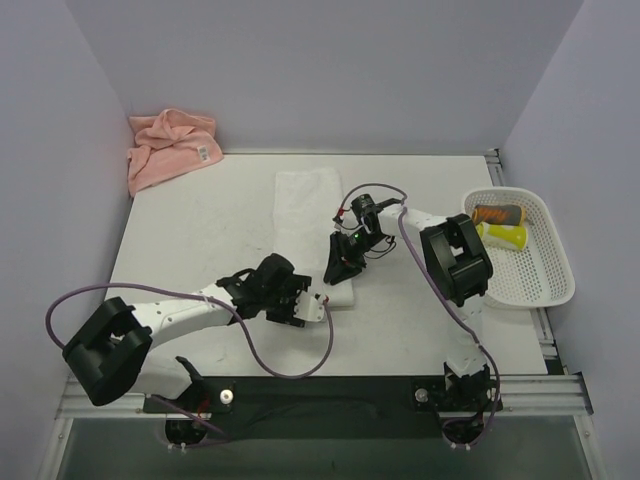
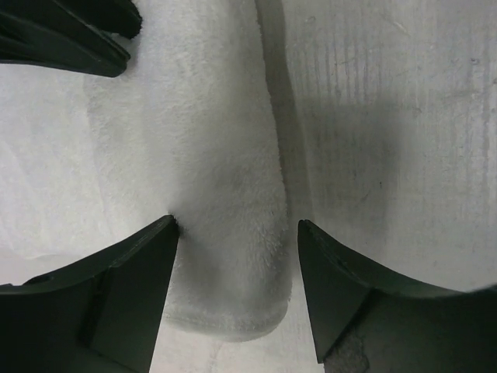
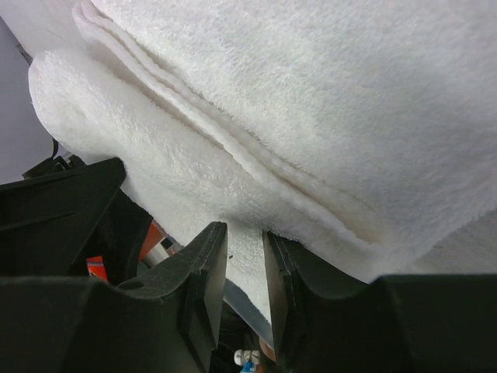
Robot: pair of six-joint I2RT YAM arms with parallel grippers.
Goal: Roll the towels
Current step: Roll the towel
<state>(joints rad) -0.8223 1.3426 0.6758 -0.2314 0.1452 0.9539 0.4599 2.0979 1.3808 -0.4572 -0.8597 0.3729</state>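
The white towel point(image 1: 305, 205) lies lengthwise in the middle of the table, its near end folded or rolled up thick. My left gripper point(image 1: 312, 307) is at that near end. In the left wrist view it point(image 2: 237, 225) is open and straddles the rounded towel end point(image 2: 221, 256). My right gripper point(image 1: 338, 272) is at the towel's right edge, just beyond the left one. In the right wrist view it point(image 3: 245, 231) is slightly open at a layer of the white towel point(image 3: 311, 93). The salmon-pink towel point(image 1: 170, 148) lies crumpled at the back left corner, its white tag showing.
A white mesh basket point(image 1: 548, 285) stands at the right edge of the table, holding an orange can point(image 1: 497, 214) and a yellow object point(image 1: 505, 236). Purple cables loop off both arms. Walls close the table at the left, back and right.
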